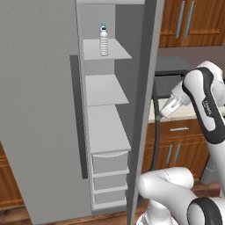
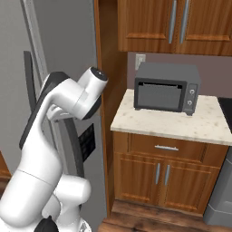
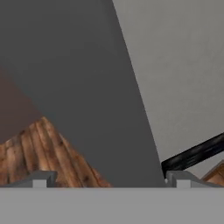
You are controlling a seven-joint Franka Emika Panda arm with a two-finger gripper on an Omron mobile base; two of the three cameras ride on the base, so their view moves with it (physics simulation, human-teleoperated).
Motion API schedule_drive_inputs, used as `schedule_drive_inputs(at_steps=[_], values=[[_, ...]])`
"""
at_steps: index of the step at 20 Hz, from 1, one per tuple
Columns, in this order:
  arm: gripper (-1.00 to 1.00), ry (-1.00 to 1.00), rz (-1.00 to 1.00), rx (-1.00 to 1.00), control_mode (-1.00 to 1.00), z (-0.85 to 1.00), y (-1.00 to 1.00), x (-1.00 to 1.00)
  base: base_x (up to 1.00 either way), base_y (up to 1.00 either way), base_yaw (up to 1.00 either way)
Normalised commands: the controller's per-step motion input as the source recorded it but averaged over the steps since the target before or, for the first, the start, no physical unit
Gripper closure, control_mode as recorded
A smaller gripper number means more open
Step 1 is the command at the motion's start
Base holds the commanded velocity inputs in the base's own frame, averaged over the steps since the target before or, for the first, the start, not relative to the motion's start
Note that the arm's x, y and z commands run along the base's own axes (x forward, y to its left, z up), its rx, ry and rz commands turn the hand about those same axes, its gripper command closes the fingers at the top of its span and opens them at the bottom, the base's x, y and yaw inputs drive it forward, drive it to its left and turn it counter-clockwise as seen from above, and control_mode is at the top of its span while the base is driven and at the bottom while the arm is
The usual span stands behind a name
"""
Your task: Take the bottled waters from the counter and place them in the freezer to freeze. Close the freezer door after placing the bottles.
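Pincer tips stand far apart at the bottom of the hand view, wide open, with nothing between them. Behind them lie a dark grey slanted panel edge, a lighter grey flat panel with a black bar handle crossing its lower corner, and brown wooden floor planks. In the left base view the white hand of the arm sits just past the outer edge of the refrigerator's grey right-hand door, in front of the beige speckled stone counter; whether it touches that door cannot be told.

Nearer the camera in that view, the tall flat grey left-hand door with its long dark vertical bar handle stands shut. Beside it the freezer, with pale shelves and three drawers at the bottom, is exposed.

One small clear ribbed plastic bottle with a teal cap stands upright on the top shelf, long axis vertical, cap up, near the shelf's middle and toward its front. It is well apart from the pincer, higher and on the other side of the right-hand door.

In the right base view a grey toaster oven sits at the back of the counter, near its left end, under brown wooden wall cabinets.
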Motion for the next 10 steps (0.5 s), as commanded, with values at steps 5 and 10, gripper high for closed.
schedule_drive_inputs(at_steps=[5, 10], values=[[-1.00, 0.00, -0.04, 0.00, -1.00, 0.00, 0.55, 0.06, 0.00, 0.00, 0.00], [-1.00, -0.01, -0.16, -0.01, -1.00, 0.00, 0.76, 0.23, 0.00, 0.00, 0.00]])
